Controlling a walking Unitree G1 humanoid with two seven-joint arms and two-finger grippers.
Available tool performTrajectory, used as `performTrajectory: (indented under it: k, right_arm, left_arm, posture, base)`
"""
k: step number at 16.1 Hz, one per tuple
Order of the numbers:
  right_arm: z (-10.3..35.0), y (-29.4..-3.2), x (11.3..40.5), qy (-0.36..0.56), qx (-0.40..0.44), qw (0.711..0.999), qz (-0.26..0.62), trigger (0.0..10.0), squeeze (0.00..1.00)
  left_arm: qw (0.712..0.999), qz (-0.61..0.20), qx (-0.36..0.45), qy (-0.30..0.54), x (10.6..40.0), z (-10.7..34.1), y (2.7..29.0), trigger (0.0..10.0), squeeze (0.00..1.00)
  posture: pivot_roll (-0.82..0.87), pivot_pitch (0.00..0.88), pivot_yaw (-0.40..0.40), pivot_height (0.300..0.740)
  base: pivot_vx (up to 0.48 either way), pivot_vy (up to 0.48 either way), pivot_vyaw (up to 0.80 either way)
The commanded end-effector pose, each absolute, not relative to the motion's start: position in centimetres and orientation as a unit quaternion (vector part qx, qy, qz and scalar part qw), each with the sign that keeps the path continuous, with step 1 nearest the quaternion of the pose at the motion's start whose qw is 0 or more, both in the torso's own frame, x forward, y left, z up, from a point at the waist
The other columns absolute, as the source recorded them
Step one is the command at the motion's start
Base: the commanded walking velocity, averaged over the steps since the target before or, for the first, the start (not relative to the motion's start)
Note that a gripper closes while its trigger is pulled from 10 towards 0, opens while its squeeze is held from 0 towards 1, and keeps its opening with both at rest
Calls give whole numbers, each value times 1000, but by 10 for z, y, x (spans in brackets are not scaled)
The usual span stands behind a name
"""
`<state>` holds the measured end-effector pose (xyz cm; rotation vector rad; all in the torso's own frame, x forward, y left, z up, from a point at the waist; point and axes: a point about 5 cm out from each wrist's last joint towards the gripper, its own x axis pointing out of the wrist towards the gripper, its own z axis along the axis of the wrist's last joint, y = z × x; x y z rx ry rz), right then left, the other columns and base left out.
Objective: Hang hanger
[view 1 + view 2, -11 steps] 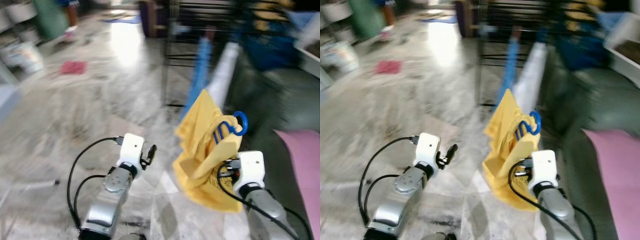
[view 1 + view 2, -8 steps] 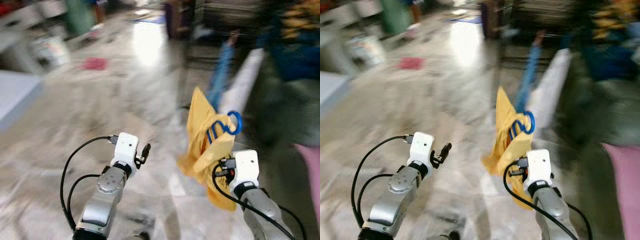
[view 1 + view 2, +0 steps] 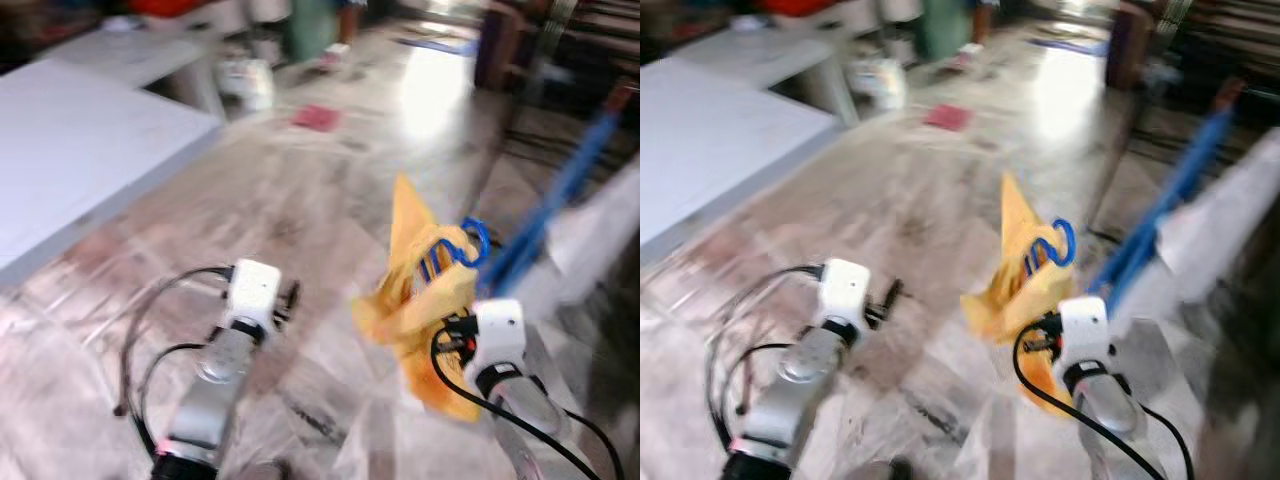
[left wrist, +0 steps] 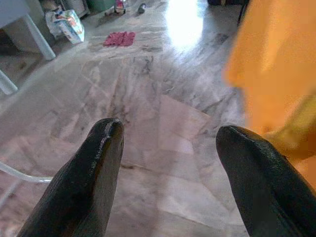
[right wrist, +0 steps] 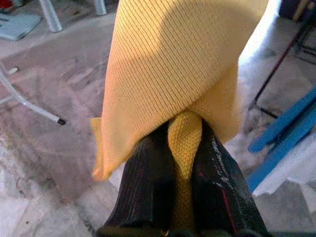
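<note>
My right gripper (image 5: 183,163) is shut on a yellow garment (image 3: 420,310) that hangs on a blue hanger, whose hook (image 3: 470,245) sticks up above the cloth. I hold it up in front of me over the marble floor. In the right wrist view the yellow cloth (image 5: 173,69) drapes over the two black fingers (image 5: 148,182) and a fold is pinched between them. My left gripper (image 4: 165,163) is open and holds nothing, raised to the left of the garment, with its fingers (image 4: 84,182) spread wide over the floor.
A large white table (image 3: 70,150) stands at the left. A blue pole (image 3: 555,195) and white cloth (image 3: 595,230) lean at the right. A red rag (image 3: 318,117) and a white bag (image 3: 245,80) lie on the floor further off. Dark furniture (image 3: 500,50) stands at the back.
The whole view has swung to the left: the white table has come into sight and the rack and sofa have slid out to the right. Both arms keep their pose.
</note>
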<state>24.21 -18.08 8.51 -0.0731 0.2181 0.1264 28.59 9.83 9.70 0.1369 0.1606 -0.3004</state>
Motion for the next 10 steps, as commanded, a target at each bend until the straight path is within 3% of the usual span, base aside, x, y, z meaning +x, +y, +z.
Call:
performTrajectory:
  k: [1,5,10]
  right_arm:
    - [100,-176,247,72,-29,995,68,10000,0]
    - [104,-168,259,59,-24,995,81,10000,0]
    - [104,-158,267,51,-34,992,109,10000,0]
  left_arm:
    - [986,-125,82,67,288,106,111,10000,0]
    - [988,-100,97,62,288,108,130,10000,0]
    - [989,-95,96,65,284,108,128,10000,0]
  posture:
    - [-68,68,-3,740]
    - [-36,50,-6,740]
    - [-9,46,-18,740]
  base:
    - [0,0,800]
    - [0,0,800]
    - [0,0,800]
